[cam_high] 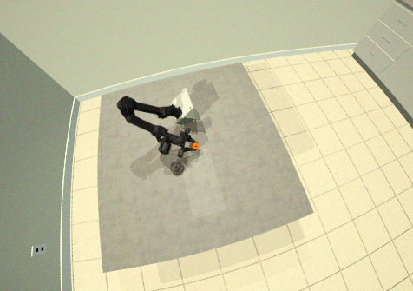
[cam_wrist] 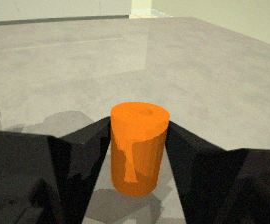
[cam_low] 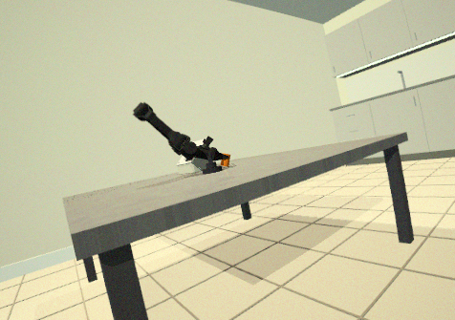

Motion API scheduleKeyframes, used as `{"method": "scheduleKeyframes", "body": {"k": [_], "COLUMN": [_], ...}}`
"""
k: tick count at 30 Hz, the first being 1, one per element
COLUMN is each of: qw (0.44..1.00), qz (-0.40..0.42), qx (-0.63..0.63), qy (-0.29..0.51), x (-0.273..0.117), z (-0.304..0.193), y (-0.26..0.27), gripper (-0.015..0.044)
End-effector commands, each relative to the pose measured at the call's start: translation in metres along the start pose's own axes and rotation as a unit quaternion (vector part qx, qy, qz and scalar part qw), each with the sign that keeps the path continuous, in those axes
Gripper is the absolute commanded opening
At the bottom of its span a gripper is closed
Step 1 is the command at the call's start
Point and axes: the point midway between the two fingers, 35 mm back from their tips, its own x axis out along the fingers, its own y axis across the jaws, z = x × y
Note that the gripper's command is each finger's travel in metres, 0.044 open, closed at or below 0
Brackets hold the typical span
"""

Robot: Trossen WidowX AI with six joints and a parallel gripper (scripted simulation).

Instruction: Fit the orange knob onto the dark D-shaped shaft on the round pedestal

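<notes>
The orange knob (cam_high: 196, 146) (cam_low: 226, 160) (cam_wrist: 136, 165) stands upright between my fingertips. Part of its top hole shows in the wrist view, but the direction of its flat side is not clear. My gripper (cam_high: 194, 145) (cam_low: 225, 159) (cam_wrist: 138, 123) is shut on the knob, one finger on each side, and reaches out at a low angle. The dark round pedestal (cam_high: 176, 168) (cam_low: 211, 170) stands on the table to one side of the knob, below and left of it in the top view. The shaft's flat side cannot be made out. The pedestal does not show in the wrist view.
A white slanted panel (cam_high: 185, 102) stands by the arm's base. The arm (cam_high: 145, 125) (cam_low: 164, 130) bends over the grey table (cam_high: 260, 175) (cam_low: 306, 161). Shadows of the arm fall around the knob and pedestal.
</notes>
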Motion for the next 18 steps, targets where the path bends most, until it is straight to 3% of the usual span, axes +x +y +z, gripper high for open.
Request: {"method": "scheduleKeyframes", "body": {"k": [1,8,13,16,18], "qw": [1.0,0.996,0.998,0.997,0.997], "qz": [0.002,0.002,0.001,0.003,0.003], "qx": [0.0,0.0,0.0,0.0,0.0], "qy": [-0.031,-0.091,-0.065,-0.074,-0.074], "x": [-0.0027,-0.0077,-0.0086,-0.0074,-0.0074], "z": [-0.0032,-0.0094,-0.0078,-0.0074,-0.0074], "y": [0.0022,0.0026,0.0023,0.0034,0.0034], "gripper": [0.0179,0.0179,0.0179,0.0258,0.026]}}
